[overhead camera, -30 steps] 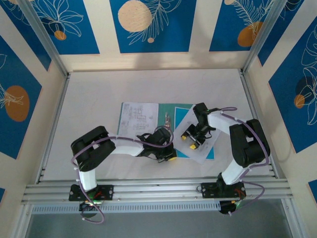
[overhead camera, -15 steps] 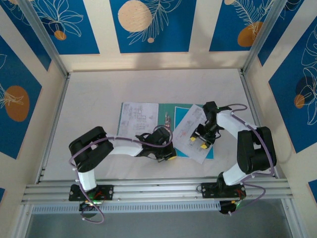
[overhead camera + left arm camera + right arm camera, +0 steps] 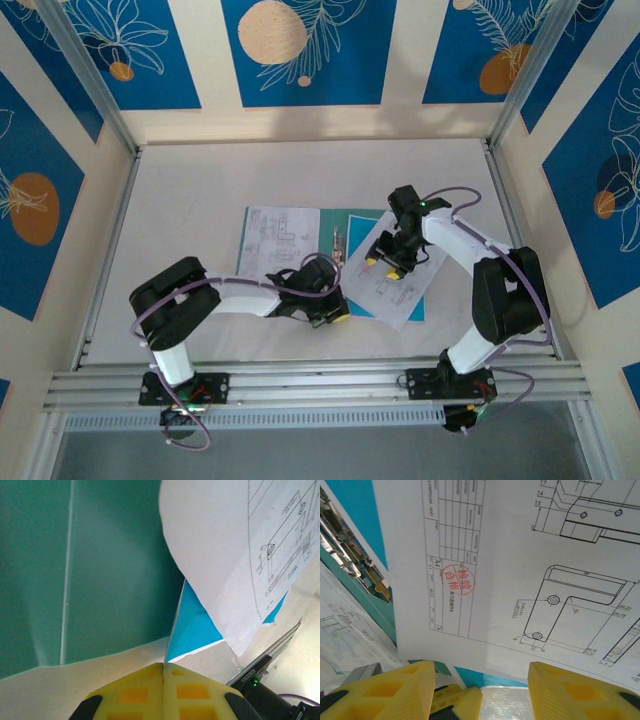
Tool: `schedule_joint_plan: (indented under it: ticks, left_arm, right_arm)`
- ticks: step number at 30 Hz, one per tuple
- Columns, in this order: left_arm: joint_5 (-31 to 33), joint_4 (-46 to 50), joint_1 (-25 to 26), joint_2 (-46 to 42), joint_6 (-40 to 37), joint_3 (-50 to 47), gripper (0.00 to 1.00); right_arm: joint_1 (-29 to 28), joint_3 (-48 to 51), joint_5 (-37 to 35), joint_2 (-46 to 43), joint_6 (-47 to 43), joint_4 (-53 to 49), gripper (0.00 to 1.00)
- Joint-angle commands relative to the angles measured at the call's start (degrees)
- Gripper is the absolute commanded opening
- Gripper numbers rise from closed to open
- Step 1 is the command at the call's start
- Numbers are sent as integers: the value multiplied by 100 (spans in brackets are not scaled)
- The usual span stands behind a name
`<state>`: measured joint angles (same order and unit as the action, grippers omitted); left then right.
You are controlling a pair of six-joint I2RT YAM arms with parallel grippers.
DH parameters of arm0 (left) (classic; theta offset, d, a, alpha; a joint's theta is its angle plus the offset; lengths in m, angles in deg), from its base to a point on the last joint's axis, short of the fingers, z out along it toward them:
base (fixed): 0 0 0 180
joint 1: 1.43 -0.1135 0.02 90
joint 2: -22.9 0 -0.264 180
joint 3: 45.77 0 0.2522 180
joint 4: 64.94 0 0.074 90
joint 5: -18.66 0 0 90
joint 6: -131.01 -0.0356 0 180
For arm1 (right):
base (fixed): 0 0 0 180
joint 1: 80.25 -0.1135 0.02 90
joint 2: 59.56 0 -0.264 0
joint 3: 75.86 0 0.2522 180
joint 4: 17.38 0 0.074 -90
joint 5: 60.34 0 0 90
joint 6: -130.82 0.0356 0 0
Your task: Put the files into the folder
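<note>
We are looking at a green folder (image 3: 352, 218) lying open on the white table (image 3: 200, 190). The straight paper (image 3: 278, 240) is lying flat at the folder's left side. The crooked paper (image 3: 382, 295) is lying turned on the right side, on top of a bright blue sheet (image 3: 424, 308). A metal clip (image 3: 338, 243) is sitting near the middle, between the two papers.

The left gripper (image 3: 335, 317) is sitting at the near edge of the folder, close to the middle. In its own camera, its yellow fingers (image 3: 125, 695) are pressing tight together on a thin edge (image 3: 173, 625). Green is showing on one side of that edge and blue on the other. We cannot tell which of the two it is pinching. The crooked paper is bending over the blue sheet there.

The right gripper (image 3: 382, 266) is hanging over the crooked paper, near its far left corner. It is not touching the paper. Its yellow fingers (image 3: 382, 687) are standing wide apart. Its camera is showing the paper's black line drawings and a round red stamp (image 3: 459, 582).
</note>
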<state>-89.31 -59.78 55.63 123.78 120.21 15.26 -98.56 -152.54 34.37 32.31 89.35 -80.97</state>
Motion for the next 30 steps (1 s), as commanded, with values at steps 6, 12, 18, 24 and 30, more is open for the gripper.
schedule_joint_plan:
  ticks: [6,12,18,24,30]
  left_arm:
    - [-66,-127,-181,-119,147,-138,0]
    - [-4,-154,-273,-218,210,-222,0]
    - [16,-265,-353,-205,289,-237,0]
    - [-48,-304,-403,-159,272,-244,0]
    - [-55,-335,-424,-170,278,-292,0]
  right_arm:
    - [-143,-121,52,63,188,-101,53]
    - [-141,-146,22,105,207,-98,53]
    - [-182,-238,179,259,381,43,53]
    - [-451,16,693,464,1231,840,52]
    - [-651,331,1066,744,1726,1297,52]
